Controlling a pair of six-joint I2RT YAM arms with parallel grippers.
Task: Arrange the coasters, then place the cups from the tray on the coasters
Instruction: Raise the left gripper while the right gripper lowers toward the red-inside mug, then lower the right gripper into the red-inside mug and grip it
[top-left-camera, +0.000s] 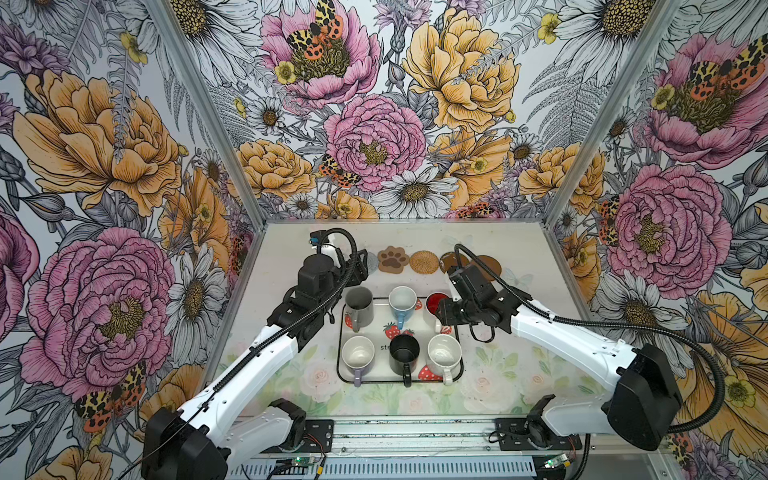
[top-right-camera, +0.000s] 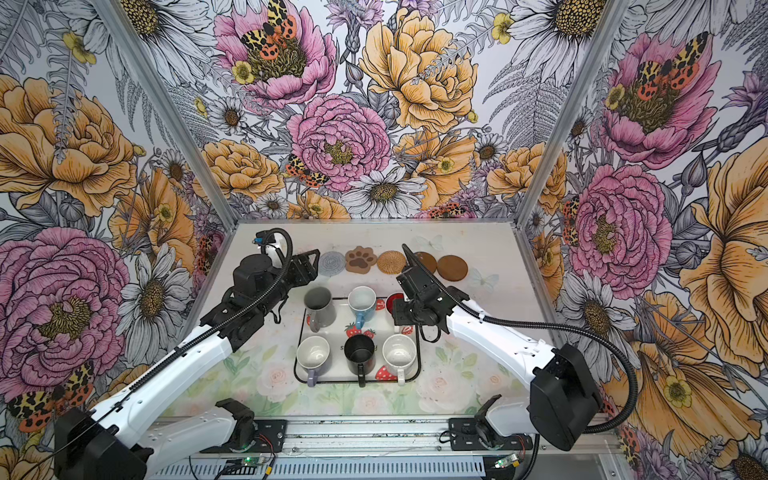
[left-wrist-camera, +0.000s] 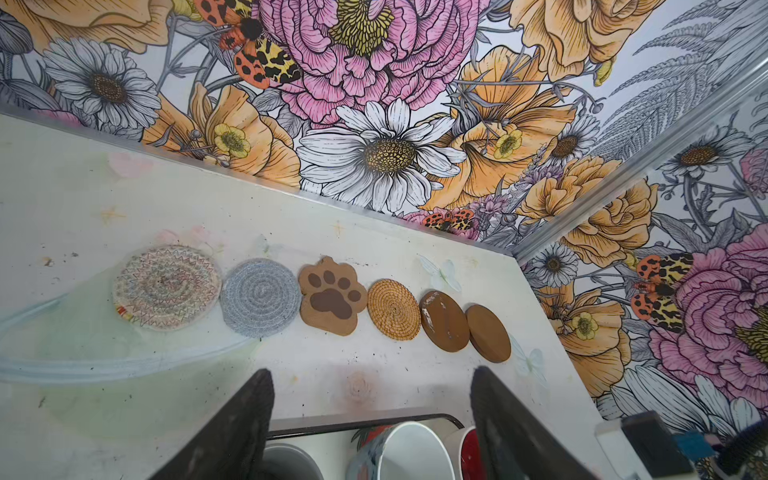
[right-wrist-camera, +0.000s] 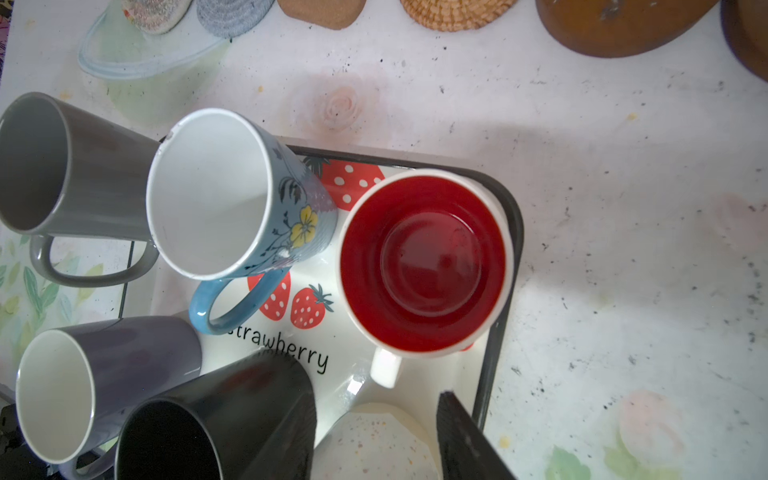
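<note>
**Both arms above the bench (top-left-camera: 519, 365), all cups on the tray.**

Six coasters lie flat in one row along the far side, each touching or just beside its neighbour:
- a multicoloured woven round (left-wrist-camera: 166, 286)
- a grey woven round (left-wrist-camera: 259, 297)
- a paw-shaped coaster (left-wrist-camera: 332, 297)
- a rattan round (left-wrist-camera: 394, 309)
- a first dark brown round (left-wrist-camera: 444, 321)
- a second dark brown round (left-wrist-camera: 488, 333)

The tray (top-left-camera: 338, 365) sits nearer, at mid-bench, apart from the row. It carries six upright cups in two rows.
- **Far row:** tall grey cup (top-left-camera: 359, 307), light blue cup (top-left-camera: 402, 303), red-lined cup (top-left-camera: 436, 302).
- **Near row:** lavender cup (top-left-camera: 358, 353), black cup (top-left-camera: 404, 353), speckled cup (top-left-camera: 444, 353).

The left claw (left-wrist-camera: 372, 374) hangs over the tray's far edge. Its fingers are spread wide and nothing is between them. The light blue cup lies below its gap, and the coaster row lies ahead, well clear of the fingertips.

The right claw (top-right-camera: 409, 259) is raised above the tray's far right corner. In the right wrist view the red-lined cup sits just ahead of and below it, untouched, with the speckled cup beneath the gap. One finger (right-wrist-camera: 461, 436) shows clearly. The other merges with the black cup's dark side. The jaws stand partly apart and grip nothing. In both top views this claw overlaps the first dark brown round.
</note>
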